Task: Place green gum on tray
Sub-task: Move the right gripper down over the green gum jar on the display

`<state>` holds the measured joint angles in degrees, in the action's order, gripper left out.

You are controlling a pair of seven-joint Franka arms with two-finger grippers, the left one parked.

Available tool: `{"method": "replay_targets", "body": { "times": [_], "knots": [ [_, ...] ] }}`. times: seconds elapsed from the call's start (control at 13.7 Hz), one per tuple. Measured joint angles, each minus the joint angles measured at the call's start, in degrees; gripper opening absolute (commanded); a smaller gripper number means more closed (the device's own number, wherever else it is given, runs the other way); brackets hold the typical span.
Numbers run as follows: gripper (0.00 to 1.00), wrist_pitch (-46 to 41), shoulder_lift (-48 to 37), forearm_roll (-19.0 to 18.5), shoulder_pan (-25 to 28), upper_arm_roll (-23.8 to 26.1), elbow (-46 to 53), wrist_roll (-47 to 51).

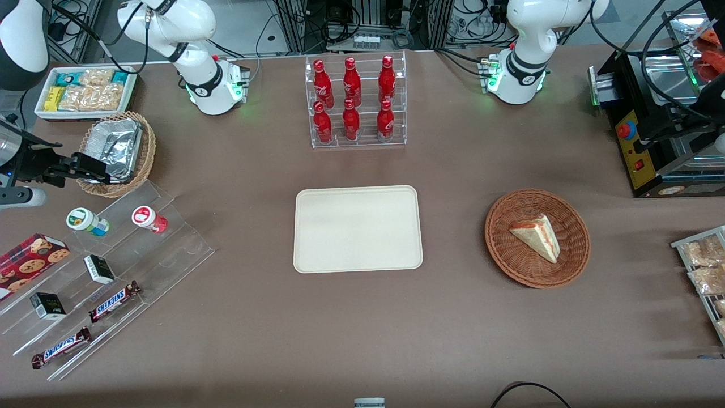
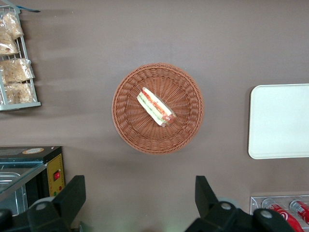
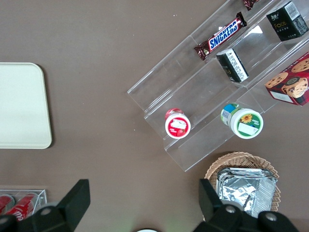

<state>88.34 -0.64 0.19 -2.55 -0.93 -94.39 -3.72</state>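
- The gripper (image 1: 85, 166) is seen at the working arm's end of the table, held over bare table beside the wicker basket (image 1: 144, 164) that contains a foil tray (image 1: 116, 144); nothing is held. In the right wrist view its fingers (image 3: 77, 198) are spread wide apart above bare tablecloth.
- A box of snack packets (image 1: 85, 90) is noted farther from the front camera than that basket.
- A stepped clear acrylic stand (image 1: 170, 249) is placed nearer the front camera than the basket. The green gum (image 1: 86, 221) lies on its upper step, lid facing upward toward the camera; in the right wrist view the green-and-white lid (image 3: 246, 123) is visible.
- The red-lidded bottle (image 1: 148, 219) is found on the next step down, beside the green gum and apart from it.
- A cookie box (image 1: 31, 258) is on the upper step, and two small dark boxes (image 1: 99, 268) and two Snickers bars (image 1: 115, 301) are spread over the stand's lower steps.
- The tray (image 1: 357, 229) lies flat at mid-table, well apart from the green gum, with nothing on it.
- A clear rack with six red bottles (image 1: 354, 102) stands farther from the front camera than the tray.
- A round brown basket (image 1: 572, 255) holding a sandwich wedge (image 1: 537, 235) is recorded toward the parked arm's end.
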Motion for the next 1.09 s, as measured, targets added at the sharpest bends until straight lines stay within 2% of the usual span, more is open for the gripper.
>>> {"method": "replay_targets", "body": {
  "times": [0.51,0.73,1.09],
  "knots": [
    [1.0,-0.7,0.6,0.0,-0.3,-0.3,-0.7,-2.6],
    [1.0,2.5,1.1,-0.2,-2.1,-0.7,-4.0,-9.7],
    [1.0,11.1,1.9,-0.4,-8.6,-1.0,-9.6,-26.6]
  ]
}}
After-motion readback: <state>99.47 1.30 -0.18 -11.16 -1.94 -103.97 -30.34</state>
